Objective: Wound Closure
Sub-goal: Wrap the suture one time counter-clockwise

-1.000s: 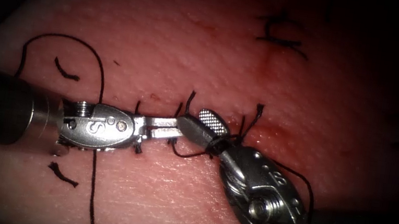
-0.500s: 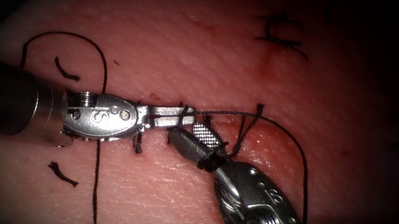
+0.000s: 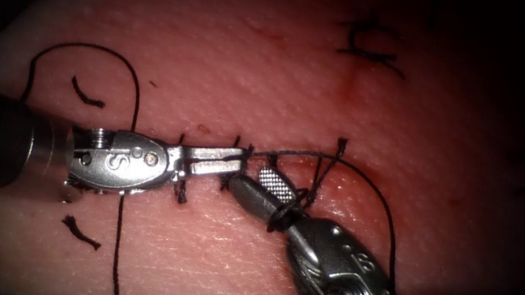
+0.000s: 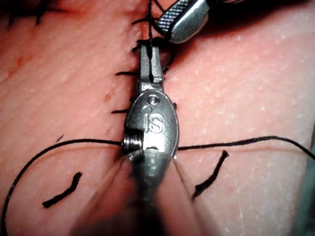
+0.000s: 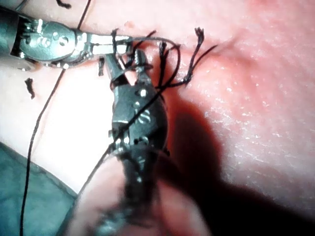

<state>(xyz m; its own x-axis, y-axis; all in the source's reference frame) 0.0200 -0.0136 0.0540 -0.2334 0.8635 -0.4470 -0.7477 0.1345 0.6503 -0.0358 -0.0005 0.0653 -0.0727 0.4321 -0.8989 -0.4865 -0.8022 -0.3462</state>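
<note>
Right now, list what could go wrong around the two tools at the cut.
1. The left steel needle driver is shut on the thin black thread; a hard pull might fray or snap it.
2. A loop of thread circles the right steel needle driver, whose jaws stand open; it could snag there.
3. The short cut thread ends on the pink tissue could tangle.

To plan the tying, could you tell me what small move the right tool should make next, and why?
I would probably close the right tool on the short thread end beside it. Its jaws stand open, holding nothing, a loop of thread lies around them, and the left tool is shut on the thread. The loop seems ready.
</note>
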